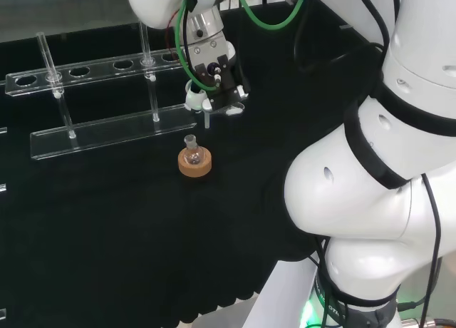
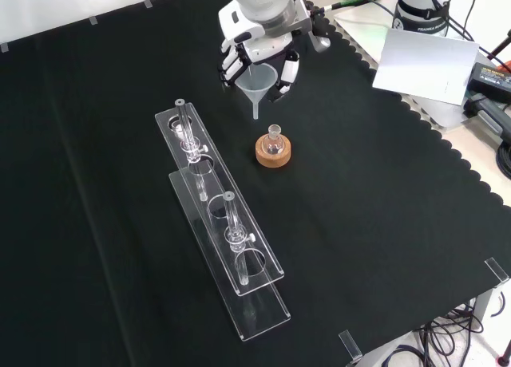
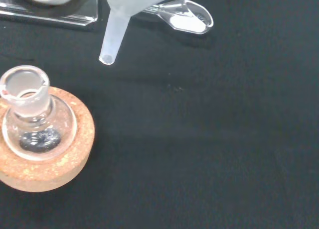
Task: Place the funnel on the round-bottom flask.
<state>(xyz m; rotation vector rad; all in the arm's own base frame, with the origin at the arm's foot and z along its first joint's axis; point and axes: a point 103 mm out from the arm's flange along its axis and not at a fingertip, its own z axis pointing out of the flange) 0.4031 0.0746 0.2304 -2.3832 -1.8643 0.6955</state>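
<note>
1. the hand [image 2: 259, 48] curls its fingers round the funnel [image 2: 258, 81], hiding part of the rim.
2. funnel stem hangs above and beside the round-bottom flask [image 2: 274, 141] on its cork ring [image 2: 273, 152], not touching.
3. the clear rack [image 2: 219, 223] is hard to trace.

Frosted clear funnel [image 2: 262, 81], clear flask [image 2: 274, 140] on tan speckled cork ring [image 2: 273, 152], black cloth [image 2: 383, 191].

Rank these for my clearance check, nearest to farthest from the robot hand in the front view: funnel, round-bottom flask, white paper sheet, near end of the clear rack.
1. Funnel, held in the robot hand.
2. Round-bottom flask, just below it on the cork ring.
3. White paper sheet, to the right.
4. Near end of the clear rack, lowest in the view.
</note>
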